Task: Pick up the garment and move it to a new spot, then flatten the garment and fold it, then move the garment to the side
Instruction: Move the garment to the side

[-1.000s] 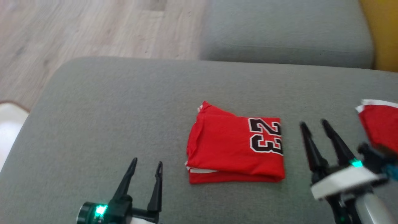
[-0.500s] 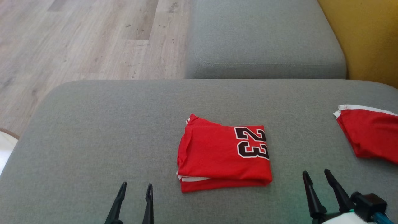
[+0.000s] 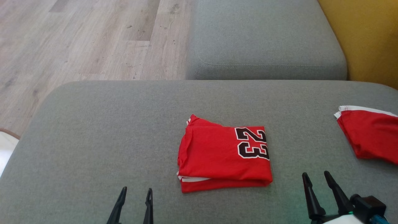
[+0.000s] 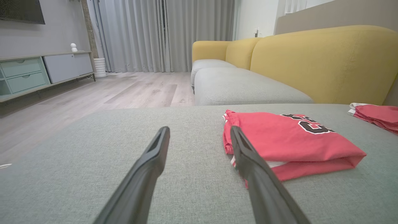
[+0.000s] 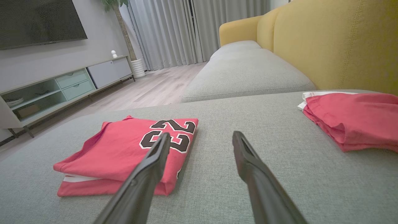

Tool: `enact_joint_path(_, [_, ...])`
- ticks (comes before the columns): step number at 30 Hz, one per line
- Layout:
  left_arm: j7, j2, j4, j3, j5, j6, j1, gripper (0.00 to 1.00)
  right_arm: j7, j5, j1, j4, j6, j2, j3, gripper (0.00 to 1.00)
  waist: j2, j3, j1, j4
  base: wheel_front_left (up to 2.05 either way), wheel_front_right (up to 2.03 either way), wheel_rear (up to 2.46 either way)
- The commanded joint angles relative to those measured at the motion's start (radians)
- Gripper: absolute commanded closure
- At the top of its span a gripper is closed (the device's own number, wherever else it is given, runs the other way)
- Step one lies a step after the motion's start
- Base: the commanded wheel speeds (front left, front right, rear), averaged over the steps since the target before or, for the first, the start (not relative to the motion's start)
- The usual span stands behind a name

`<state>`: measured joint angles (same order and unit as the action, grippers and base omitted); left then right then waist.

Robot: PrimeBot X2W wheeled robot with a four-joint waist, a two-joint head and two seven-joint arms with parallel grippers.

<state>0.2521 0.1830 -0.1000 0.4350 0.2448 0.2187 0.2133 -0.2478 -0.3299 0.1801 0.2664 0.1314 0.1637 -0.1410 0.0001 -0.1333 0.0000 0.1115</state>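
The folded red garment (image 3: 224,157), its black "23" facing up, lies flat in the middle of the grey sofa cushion (image 3: 108,140), well apart from a second red garment (image 3: 370,137) at the cushion's right edge. The left gripper (image 3: 137,189) is near its left side and the right gripper (image 3: 315,173) near its right, neither touching it, both with fingers apart and empty.

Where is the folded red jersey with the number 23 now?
In the head view, the folded red jersey lies flat near the middle of the grey cushion; a second red garment lies apart from it, at the right edge.
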Motion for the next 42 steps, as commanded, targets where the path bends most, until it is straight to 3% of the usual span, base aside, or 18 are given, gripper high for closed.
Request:
enact_joint_path(1, [0.010, -0.010, 0.022, -0.046, -0.013, -0.006, -0.041, 0.00, -0.014, 0.007, -0.016, -0.029, -0.001, 0.010, -0.014, 0.00, -0.0001, -0.001, 0.0000, -0.001, 0.00, 0.00, 0.00])
enact_joint_path(22, [0.010, -0.047, -0.005, -0.095, -0.055, -0.060, -0.032, 0.00, -0.007, -0.021, -0.032, 0.009, -0.001, 0.020, -0.050, 0.00, -0.0001, 0.015, 0.0000, 0.004, 0.00, 0.00, 0.00])
enact_joint_path(29, [0.010, -0.065, 0.001, -0.097, -0.071, -0.076, -0.049, 0.00, 0.114, -0.109, -0.138, 0.060, -0.001, -0.005, -0.076, 0.00, -0.0001, 0.083, 0.0000, 0.005, 0.00, 0.00, 0.00])
enact_joint_path(37, [0.010, -0.084, -0.006, -0.085, -0.100, -0.102, -0.097, 0.00, 0.368, -0.318, -0.296, 0.100, -0.001, -0.023, -0.094, 0.00, -0.0001, 0.173, 0.0000, 0.025, 0.00, 0.00, 0.00])
enact_joint_path(42, [0.010, -0.096, -0.011, -0.082, -0.114, -0.113, -0.131, 0.00, 0.482, -0.365, -0.385, 0.165, -0.001, -0.013, -0.065, 0.00, -0.0001, 0.208, 0.0000, 0.040, 0.00, 0.00, 0.00])
